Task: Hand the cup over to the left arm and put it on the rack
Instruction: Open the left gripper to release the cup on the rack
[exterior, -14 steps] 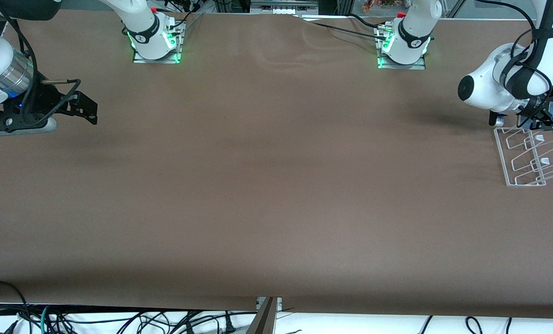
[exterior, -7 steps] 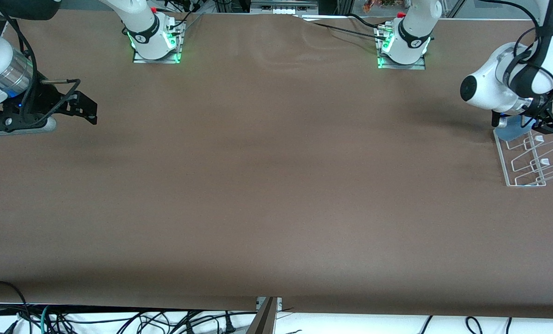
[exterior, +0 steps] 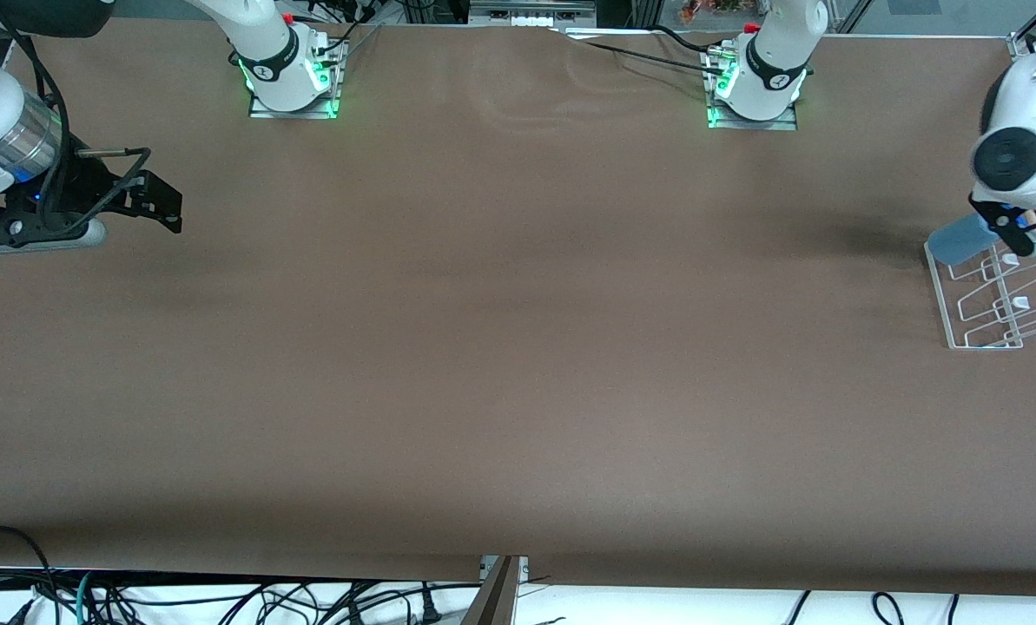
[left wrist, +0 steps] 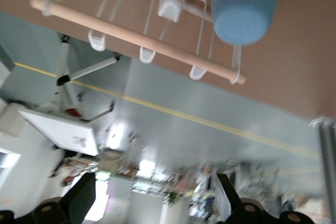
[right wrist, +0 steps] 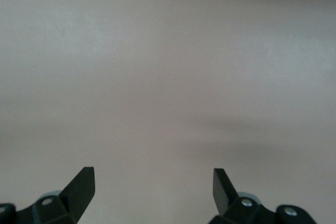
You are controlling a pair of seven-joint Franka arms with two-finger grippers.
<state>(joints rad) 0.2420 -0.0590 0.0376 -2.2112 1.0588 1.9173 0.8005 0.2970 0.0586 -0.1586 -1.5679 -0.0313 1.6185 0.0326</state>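
The light-blue cup [exterior: 959,240] lies on the white wire rack [exterior: 973,334], at the rack's end farther from the front camera. In the left wrist view the cup [left wrist: 245,6] rests on the wire loops beside the rack's wooden rod [left wrist: 131,35]. My left gripper [exterior: 1011,236] is open and empty, up in the air over the rack and apart from the cup; its fingertips [left wrist: 84,190] show wide apart. My right gripper [exterior: 160,201] is open and empty over the bare table at the right arm's end, where that arm waits; it also shows in the right wrist view [right wrist: 153,182].
The rack stands close to the table's edge at the left arm's end. The two arm bases [exterior: 292,78] [exterior: 756,87] stand along the table's edge farthest from the front camera. Brown table top [exterior: 518,347] spreads between the arms.
My left gripper has let go of the cup, which now rests on the rack. The left wrist has turned and lifted away from it. The right arm has not moved.
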